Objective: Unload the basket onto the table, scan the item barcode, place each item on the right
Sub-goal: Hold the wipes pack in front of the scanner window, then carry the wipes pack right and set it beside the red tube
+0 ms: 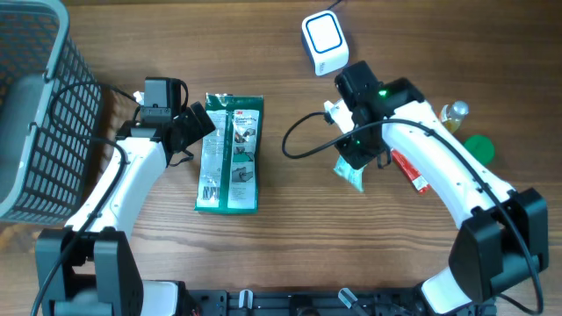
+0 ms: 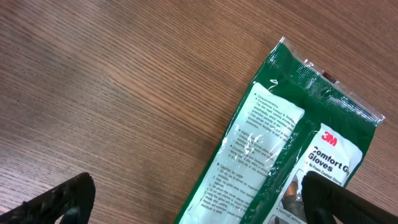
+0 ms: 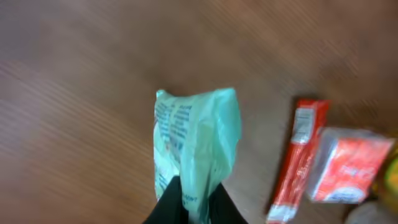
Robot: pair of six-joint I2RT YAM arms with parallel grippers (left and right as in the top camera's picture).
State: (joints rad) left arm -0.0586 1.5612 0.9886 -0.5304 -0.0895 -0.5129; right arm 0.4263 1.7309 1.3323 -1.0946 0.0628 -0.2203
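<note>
On our left gripper (image 1: pixel 195 125) the jaws stand wide, the green glove packet (image 2: pixel 267 143) lying flat below and to one side of them. On our right gripper (image 3: pixel 188 202) the jaws pinch the mint-green pouch (image 3: pixel 196 134) by one end, the rest sticking out ahead; a red packet (image 3: pixel 300 158) lies off to their side.

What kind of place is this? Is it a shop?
Probably a mock shop checkout on a wooden table: a white scanner, a grey wire basket, and packaged goods like a green glove pack.
</note>
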